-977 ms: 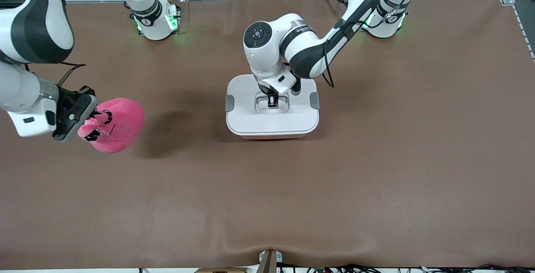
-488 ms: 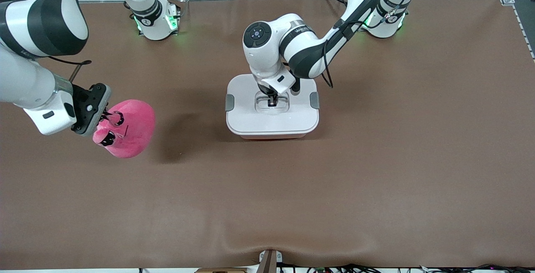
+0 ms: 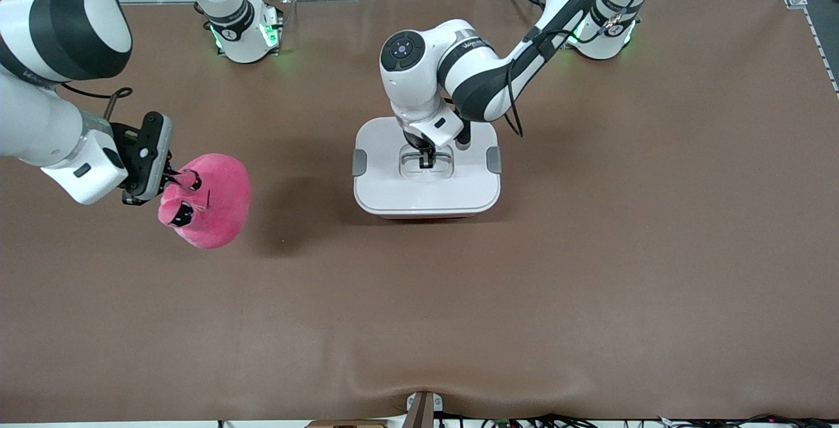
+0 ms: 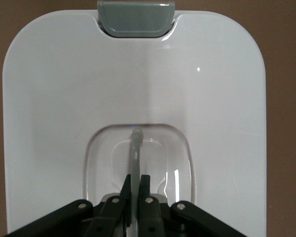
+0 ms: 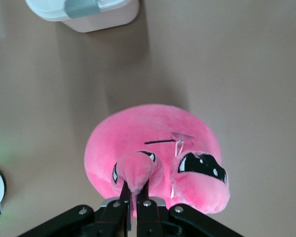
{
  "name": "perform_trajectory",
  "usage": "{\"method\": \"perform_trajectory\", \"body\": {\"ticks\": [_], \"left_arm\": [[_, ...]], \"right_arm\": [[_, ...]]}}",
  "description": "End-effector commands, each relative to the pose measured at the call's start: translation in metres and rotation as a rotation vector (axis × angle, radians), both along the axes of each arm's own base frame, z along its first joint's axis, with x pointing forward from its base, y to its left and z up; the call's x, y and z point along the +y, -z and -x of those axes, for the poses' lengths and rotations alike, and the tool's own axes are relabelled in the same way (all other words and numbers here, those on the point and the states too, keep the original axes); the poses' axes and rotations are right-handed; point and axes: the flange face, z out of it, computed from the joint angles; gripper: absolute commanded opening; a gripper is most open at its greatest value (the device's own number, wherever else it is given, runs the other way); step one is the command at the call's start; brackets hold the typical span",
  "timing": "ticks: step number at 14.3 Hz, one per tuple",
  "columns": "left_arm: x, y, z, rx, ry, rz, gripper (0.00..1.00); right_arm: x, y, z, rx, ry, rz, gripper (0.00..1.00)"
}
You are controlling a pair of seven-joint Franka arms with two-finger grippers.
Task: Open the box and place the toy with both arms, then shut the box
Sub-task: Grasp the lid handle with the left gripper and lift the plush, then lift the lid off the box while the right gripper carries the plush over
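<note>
The box (image 3: 426, 182) stands mid-table with its white lid (image 4: 138, 84) on and grey clips (image 3: 360, 161) at both ends. My left gripper (image 3: 427, 158) reaches down into the lid's recess. It is shut on the clear handle (image 4: 134, 150), which runs between its fingers (image 4: 145, 183). The pink plush toy (image 3: 211, 200) hangs above the table toward the right arm's end, casting a shadow beside the box. My right gripper (image 3: 173, 182) is shut on a small protruding lobe of the toy (image 5: 153, 131), next to its dark face marks. The box's corner (image 5: 84, 12) shows in the right wrist view.
Both arm bases (image 3: 246, 31) with green lights stand along the table's edge farthest from the front camera. A small bracket (image 3: 423, 408) and cables sit at the edge nearest to it. Brown table surface (image 3: 590, 271) surrounds the box.
My right gripper has carried the toy a little toward the box and turned it. My left gripper's fingers have closed on the lid handle.
</note>
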Motion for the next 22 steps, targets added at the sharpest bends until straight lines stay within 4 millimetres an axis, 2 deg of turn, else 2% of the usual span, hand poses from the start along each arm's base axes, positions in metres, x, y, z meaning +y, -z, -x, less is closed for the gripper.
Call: {"method": "perform_trajectory", "body": {"ticks": [1, 3, 7, 10, 13, 18, 22], "left_arm": [[0.003, -0.036, -0.002, -0.059, 0.0, 0.008, 0.0], [0.007, -0.053, -0.004, -0.078, -0.006, 0.023, 0.0], [0.011, -0.096, 0.002, -0.118, 0.018, 0.054, 0.0], [0.04, -0.133, -0.011, -0.101, 0.05, 0.076, 0.0], [0.086, -0.171, -0.028, -0.05, 0.114, 0.076, 0.0], [0.187, -0.221, -0.066, 0.031, 0.358, 0.089, 0.0], [0.27, -0.228, -0.101, 0.086, 0.49, 0.117, 0.0]], "right_arm": [[0.022, -0.012, 0.006, -0.003, -0.096, -0.031, 0.0], [0.03, -0.012, 0.008, -0.008, -0.146, -0.038, 0.0], [0.026, -0.013, 0.006, -0.018, -0.221, -0.051, 0.0], [0.033, -0.023, 0.009, -0.022, -0.258, -0.058, 0.0], [0.061, -0.039, 0.016, -0.035, -0.372, -0.077, 0.0], [0.115, -0.043, 0.034, -0.041, -0.533, -0.136, 0.0], [0.156, -0.041, 0.049, -0.019, -0.502, -0.149, 0.0]]}}
